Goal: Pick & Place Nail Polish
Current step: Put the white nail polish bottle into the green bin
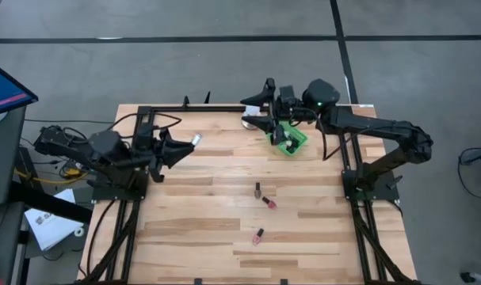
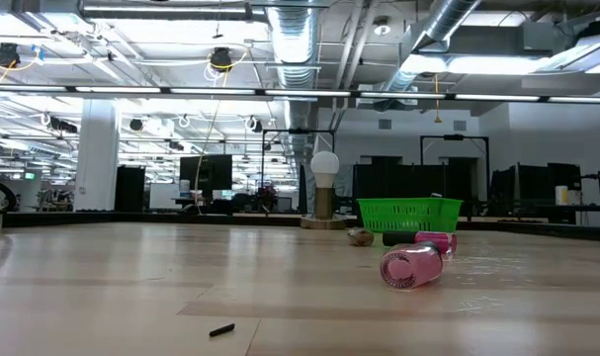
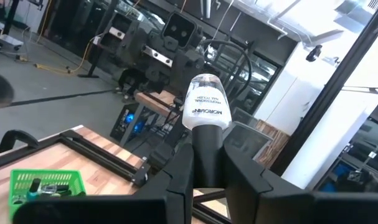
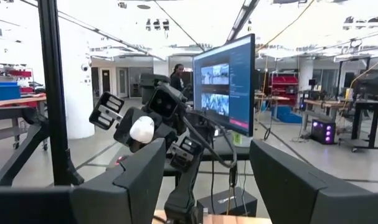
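My left gripper (image 1: pixel 185 145) is at the table's left side, lifted off it and shut on a nail polish bottle (image 3: pixel 205 106) with a clear-white body and a dark cap. My right gripper (image 1: pixel 256 111) is open and empty (image 4: pixel 207 171), up above the table's far edge, beside the green basket (image 1: pixel 290 141). Three bottles lie loose on the wood at mid-table: a dark one (image 1: pixel 257 190), a pink one (image 1: pixel 269 203) and another pink one (image 1: pixel 258 235) nearer the front. In the low view the nearest pink bottle (image 2: pixel 411 267) lies on its side. My left gripper pinches the bottle's dark cap (image 3: pixel 207 140) between its two fingers (image 3: pixel 182 168). The clear-white body sticks out past the fingertips, in line with the fingers, toward the table's right. The bottle is lifted clear of the table.
The green basket (image 2: pixel 408 215) stands at the far right of the table and holds some bottles (image 3: pixel 36 185). A white-domed object on a metal base (image 2: pixel 324 188) stands by the far edge, left of the basket. A small dark bit (image 2: pixel 221 329) lies near the front.
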You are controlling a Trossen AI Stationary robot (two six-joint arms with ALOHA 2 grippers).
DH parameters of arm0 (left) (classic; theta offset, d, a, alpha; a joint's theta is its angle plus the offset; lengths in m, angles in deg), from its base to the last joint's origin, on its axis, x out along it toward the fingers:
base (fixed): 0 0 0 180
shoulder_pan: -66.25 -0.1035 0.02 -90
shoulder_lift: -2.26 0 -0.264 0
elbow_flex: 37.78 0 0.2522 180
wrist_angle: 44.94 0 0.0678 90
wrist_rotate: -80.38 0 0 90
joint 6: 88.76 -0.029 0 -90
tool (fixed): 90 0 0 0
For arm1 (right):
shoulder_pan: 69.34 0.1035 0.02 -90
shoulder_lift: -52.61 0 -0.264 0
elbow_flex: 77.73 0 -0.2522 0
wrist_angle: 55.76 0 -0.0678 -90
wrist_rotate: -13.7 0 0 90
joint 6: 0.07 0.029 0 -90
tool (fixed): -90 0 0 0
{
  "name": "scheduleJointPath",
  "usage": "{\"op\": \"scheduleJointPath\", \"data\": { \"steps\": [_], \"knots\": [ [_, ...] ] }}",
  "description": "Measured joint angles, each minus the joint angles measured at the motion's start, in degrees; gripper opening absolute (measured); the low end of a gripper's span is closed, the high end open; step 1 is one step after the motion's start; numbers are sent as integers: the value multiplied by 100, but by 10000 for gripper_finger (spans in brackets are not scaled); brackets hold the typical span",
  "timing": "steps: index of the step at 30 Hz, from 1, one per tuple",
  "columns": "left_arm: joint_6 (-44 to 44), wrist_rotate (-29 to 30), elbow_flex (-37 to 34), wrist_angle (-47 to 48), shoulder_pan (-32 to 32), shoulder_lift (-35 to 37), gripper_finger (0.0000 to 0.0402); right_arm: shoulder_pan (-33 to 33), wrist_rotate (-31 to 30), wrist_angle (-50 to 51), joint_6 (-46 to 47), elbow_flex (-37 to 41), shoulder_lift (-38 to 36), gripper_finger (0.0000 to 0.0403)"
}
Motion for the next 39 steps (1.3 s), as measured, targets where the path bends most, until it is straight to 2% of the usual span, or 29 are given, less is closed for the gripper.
{"op": "scheduleJointPath", "data": {
  "steps": [19, 29, 39],
  "knots": [
    [-9, -108, -2, -286, -2, 11, 51, 24, 37, -4, -184, -44, -2, 226],
    [-172, -337, -4, -823, -195, -306, 51, 466, 186, -209, -709, -44, -4, 252],
    [180, -2217, -4, -2133, -1238, -1322, 51, 758, 184, -330, -706, -53, 123, 256]
  ]
}}
